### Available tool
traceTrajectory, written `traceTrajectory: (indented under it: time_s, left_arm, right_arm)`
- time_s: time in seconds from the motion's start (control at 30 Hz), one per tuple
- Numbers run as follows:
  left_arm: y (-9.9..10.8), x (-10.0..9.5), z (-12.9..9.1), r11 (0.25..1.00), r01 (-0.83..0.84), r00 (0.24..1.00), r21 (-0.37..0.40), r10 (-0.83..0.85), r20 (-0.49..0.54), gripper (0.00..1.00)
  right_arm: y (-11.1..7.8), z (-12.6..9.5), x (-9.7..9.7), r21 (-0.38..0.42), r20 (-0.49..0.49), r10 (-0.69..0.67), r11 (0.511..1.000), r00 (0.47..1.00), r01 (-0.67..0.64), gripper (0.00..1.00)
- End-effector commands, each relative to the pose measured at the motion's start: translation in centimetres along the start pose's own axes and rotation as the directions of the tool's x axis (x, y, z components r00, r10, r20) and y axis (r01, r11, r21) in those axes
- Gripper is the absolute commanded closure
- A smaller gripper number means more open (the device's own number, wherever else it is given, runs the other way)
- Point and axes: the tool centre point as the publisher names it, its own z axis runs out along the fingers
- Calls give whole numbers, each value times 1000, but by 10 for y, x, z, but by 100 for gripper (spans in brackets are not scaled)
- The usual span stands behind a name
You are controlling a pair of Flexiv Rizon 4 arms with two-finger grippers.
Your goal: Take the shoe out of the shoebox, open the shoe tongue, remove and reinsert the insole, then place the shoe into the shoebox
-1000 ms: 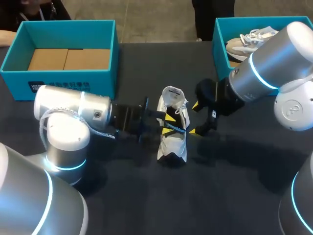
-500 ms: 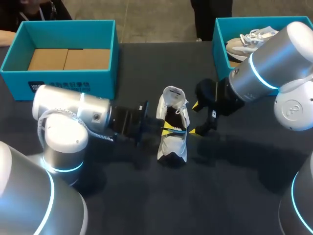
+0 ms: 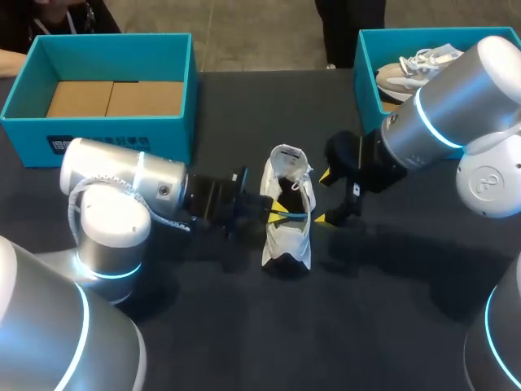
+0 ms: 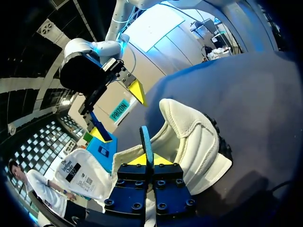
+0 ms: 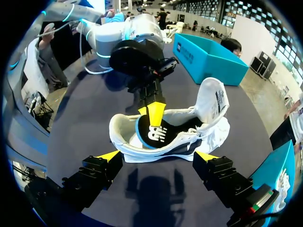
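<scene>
Now that the left gripper [image 3: 281, 210] has clamped the black, blue-edged insole [image 5: 154, 132] of the white sneaker [image 3: 285, 248], removal can start — right gripper [image 3: 324, 197] gapes.

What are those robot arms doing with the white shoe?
The white shoe stands upright on the dark table, out of its box. The left gripper reaches into it and pinches the black insole. The right gripper sits open beside the shoe. One teal shoebox holds only cardboard. The other teal box holds another shoe.
</scene>
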Motion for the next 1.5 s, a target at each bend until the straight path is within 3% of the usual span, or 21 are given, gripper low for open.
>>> traceTrajectory:
  time_s: [0.03, 0.4, 0.53, 0.57, 0.6, 0.63, 0.93, 1.27, 1.3, 1.33, 1.37, 1.43, 1.5]
  left_arm:
    - [-2, -2, 1, 1000, -6, 1000, -2, 6, 4, 66]
    - [-30, -17, -11, 998, -54, 998, 16, 53, 39, 75]
    - [-30, -13, -9, 999, -40, 998, 24, 39, 41, 84]
    - [-29, -11, -8, 999, -33, 999, 27, 32, 39, 88]
    - [-28, -9, -6, 999, -25, 999, 28, 24, 36, 98]
    - [-27, -7, -5, 999, -21, 999, 28, 20, 31, 100]
    - [-19, 7, 7, 999, 34, 999, 42, -34, 0, 100]
    - [-18, 5, -3, 998, 53, 999, 31, -53, 10, 100]
    - [-21, 3, -4, 998, 48, 999, 46, -49, 16, 75]
    - [-26, -1, -5, 997, 23, 999, 77, -26, 41, 42]
    - [-30, -4, -5, 996, 13, 998, 84, -18, 56, 25]
    - [-36, -10, -8, 996, -3, 997, 88, -4, 72, 16]
    - [-40, -16, -11, 995, -18, 996, 99, 9, 86, 13]
  right_arm:
    - [1, 1, 1, 4, 3, 0, 1000, 1000, 0, 0]
    - [1, 1, 1, 4, 3, 0, 1000, 1000, 0, 0]
    - [1, 1, 1, 4, 3, 0, 1000, 1000, 0, 0]
    - [1, 1, 1, 4, 3, 0, 1000, 1000, 0, 0]
    - [1, 1, 1, 4, 3, 0, 1000, 1000, 0, 0]
    - [1, 1, 1, 4, 3, 0, 1000, 1000, 0, 0]
    - [1, 1, 1, 4, 3, 0, 1000, 1000, 0, 0]
    - [1, 1, 1, 4, 3, 0, 1000, 1000, 0, 0]
    - [1, 1, 1, 4, 3, 0, 1000, 1000, 0, 0]
    - [1, 1, 1, 4, 3, 0, 1000, 1000, 0, 0]
    - [1, 1, 1, 4, 3, 0, 1000, 1000, 0, 0]
    - [1, 1, 1, 4, 3, 0, 1000, 1000, 0, 0]
    - [1, 1, 1, 4, 3, 0, 1000, 1000, 0, 0]
